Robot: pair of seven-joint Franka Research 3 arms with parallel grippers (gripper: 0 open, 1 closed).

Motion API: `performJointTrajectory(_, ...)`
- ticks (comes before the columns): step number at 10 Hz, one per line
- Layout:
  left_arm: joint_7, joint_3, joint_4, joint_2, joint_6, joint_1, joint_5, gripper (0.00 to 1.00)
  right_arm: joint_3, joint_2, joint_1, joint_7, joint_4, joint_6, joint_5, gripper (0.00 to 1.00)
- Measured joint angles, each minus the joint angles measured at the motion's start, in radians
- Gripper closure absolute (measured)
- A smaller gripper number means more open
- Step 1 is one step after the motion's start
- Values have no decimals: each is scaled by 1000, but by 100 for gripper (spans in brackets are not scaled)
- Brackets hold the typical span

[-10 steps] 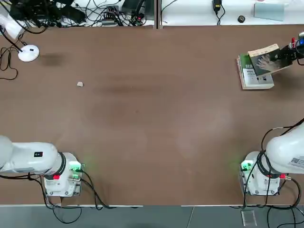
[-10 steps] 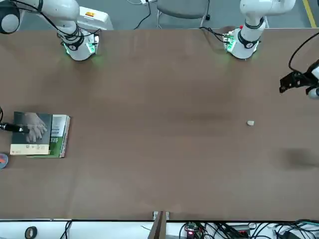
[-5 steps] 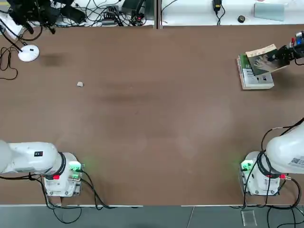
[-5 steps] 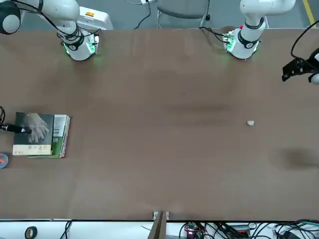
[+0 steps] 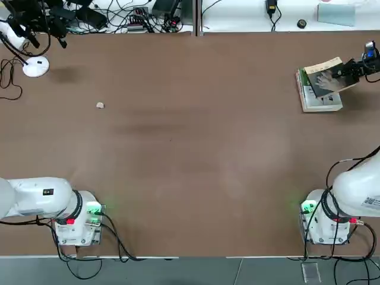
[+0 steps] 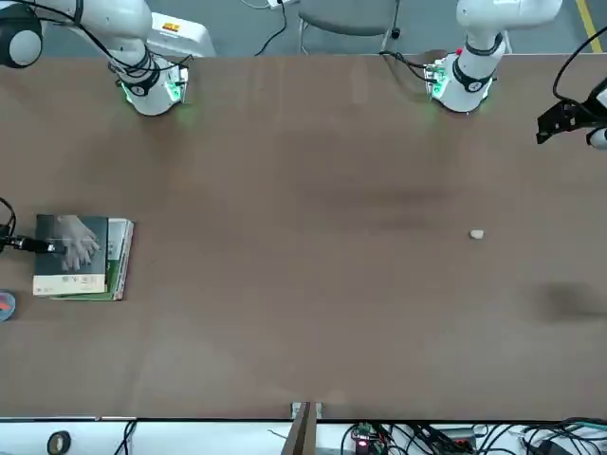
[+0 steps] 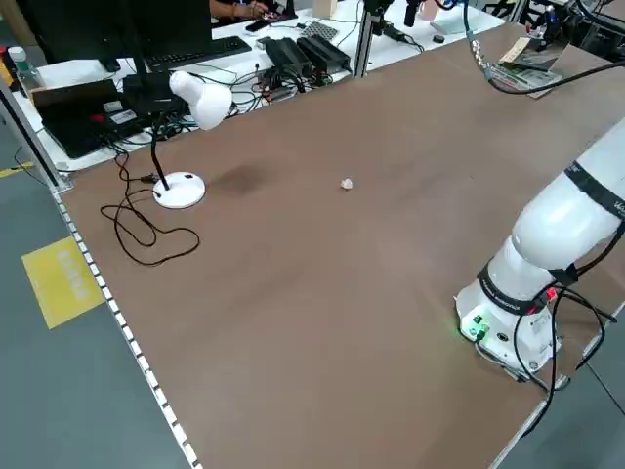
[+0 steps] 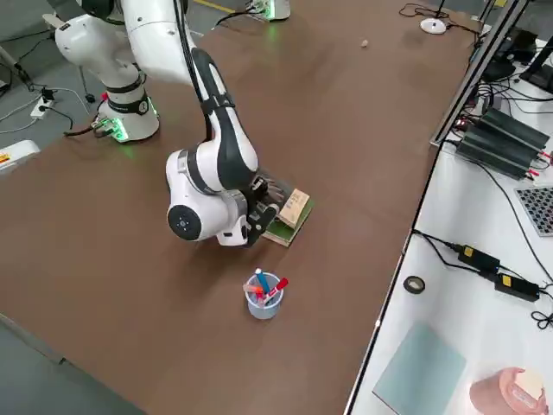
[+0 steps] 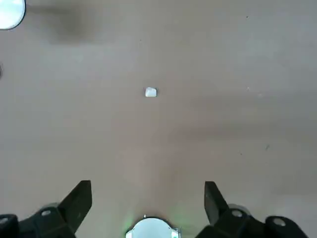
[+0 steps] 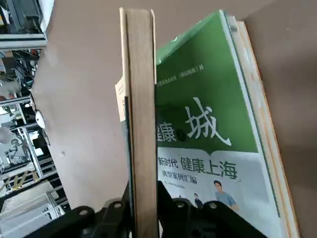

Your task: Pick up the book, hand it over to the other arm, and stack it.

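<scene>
A: Where is the book (image 5: 328, 78)?

B: At the far right corner of the counter (image 5: 190, 148), held just over the thicker green-and-white book (image 5: 314, 98) that lies flat there. In the top view it sits askew over that book's far half, its outer end sticking out past the edge.

A: Who holds it?

B: The right gripper (image 5: 349, 70). Its fingers are closed on the book's outer edge; the right wrist view shows the page edge (image 10: 140, 124) clamped upright between them, with the green cover (image 10: 208, 129) lying alongside.

A: Is it resting on the lower book?

B: I cannot tell whether the two touch.

A: And the left gripper (image 6: 566, 120)?

B: Up over the far left corner, well apart from the books. Its fingers (image 9: 79, 201) stand wide open with nothing between them, pointing down at bare counter.

A: Anything else around?

B: A small white scrap (image 5: 100, 105) on the left half, a white lamp (image 7: 195, 107) near that corner, and a cup of pens (image 8: 262, 294) beside the books.
</scene>
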Motion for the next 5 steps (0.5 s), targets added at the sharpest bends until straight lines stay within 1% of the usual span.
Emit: performJointTrajectory(5, 48, 0, -9, 0, 0, 31, 0, 0, 0, 0, 1, -31, -1, 0, -31, 81)
